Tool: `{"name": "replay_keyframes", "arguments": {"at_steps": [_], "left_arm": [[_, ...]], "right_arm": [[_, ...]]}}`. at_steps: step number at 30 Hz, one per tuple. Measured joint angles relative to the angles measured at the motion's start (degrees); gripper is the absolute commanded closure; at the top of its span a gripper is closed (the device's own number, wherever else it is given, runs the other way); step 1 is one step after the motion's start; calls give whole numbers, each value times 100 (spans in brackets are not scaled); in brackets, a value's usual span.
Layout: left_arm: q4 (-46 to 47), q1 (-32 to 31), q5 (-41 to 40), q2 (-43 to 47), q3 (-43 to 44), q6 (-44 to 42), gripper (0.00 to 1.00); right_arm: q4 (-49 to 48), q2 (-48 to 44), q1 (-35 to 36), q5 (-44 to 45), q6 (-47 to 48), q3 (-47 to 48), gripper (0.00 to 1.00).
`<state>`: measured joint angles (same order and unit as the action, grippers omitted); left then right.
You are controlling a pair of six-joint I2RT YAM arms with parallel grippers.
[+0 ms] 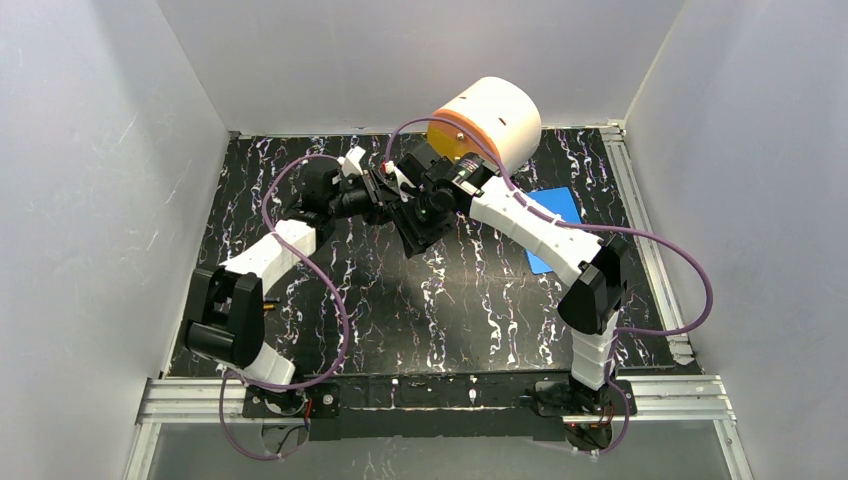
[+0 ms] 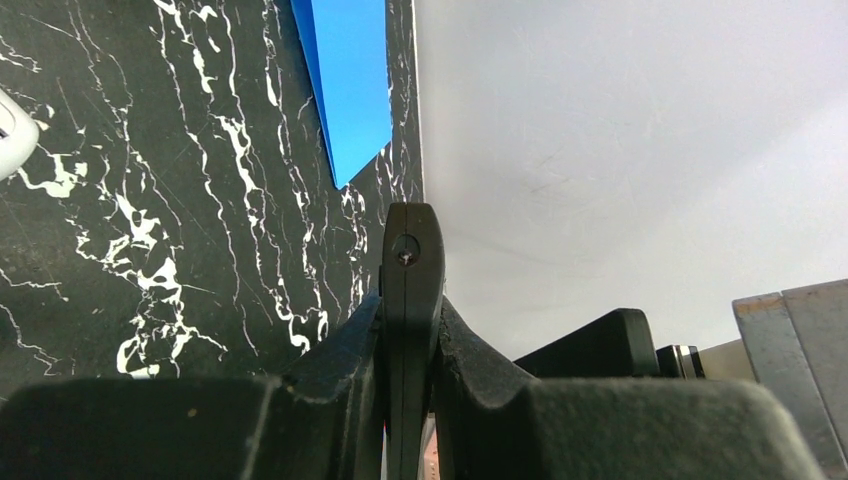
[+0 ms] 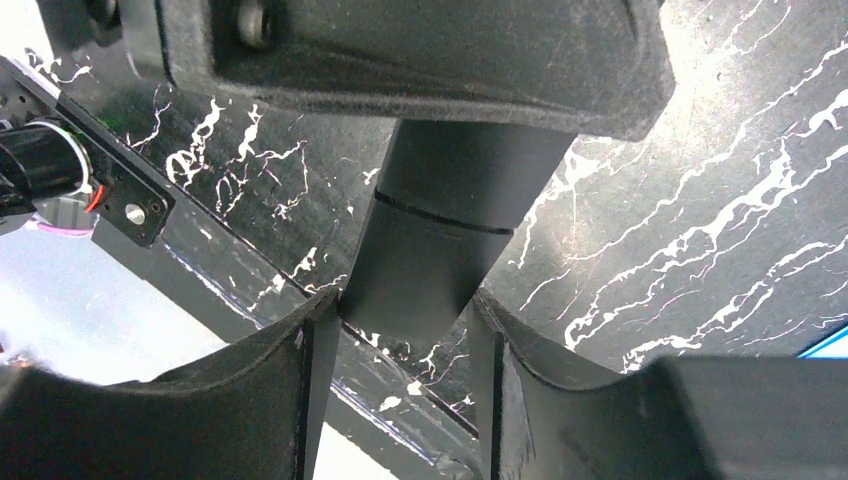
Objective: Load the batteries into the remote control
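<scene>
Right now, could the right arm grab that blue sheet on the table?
Probably not at once: the right gripper is opening around the black remote. The blue sheet lies flat just below that arm, otherwise uncovered.

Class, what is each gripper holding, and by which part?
Right gripper is opening around one end of the black remote. Left gripper pinches a thin black piece seen edge-on; what it is cannot be told.

The white-and-black left arm (image 1: 275, 250) and right arm (image 1: 540, 230) both reach to the frame's upper centre. The left hand (image 2: 410, 315) pinches a slim black remote control (image 3: 440, 230) edge-on, and the right hand (image 3: 400, 310) is opening around its tapered end.
</scene>
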<state>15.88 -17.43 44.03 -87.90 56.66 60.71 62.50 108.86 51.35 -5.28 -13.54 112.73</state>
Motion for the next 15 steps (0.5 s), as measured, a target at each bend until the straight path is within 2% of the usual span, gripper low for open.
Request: {"name": "replay_keyframes", "arguments": {"at_steps": [8,15], "left_arm": [[44,11,173,-136,90,87,100],[44,28,295,-203,122,151,100]], "right_arm": [[-2,0,2,74,31,0,41],[-59,-7,0,219,44,0,24]]}}
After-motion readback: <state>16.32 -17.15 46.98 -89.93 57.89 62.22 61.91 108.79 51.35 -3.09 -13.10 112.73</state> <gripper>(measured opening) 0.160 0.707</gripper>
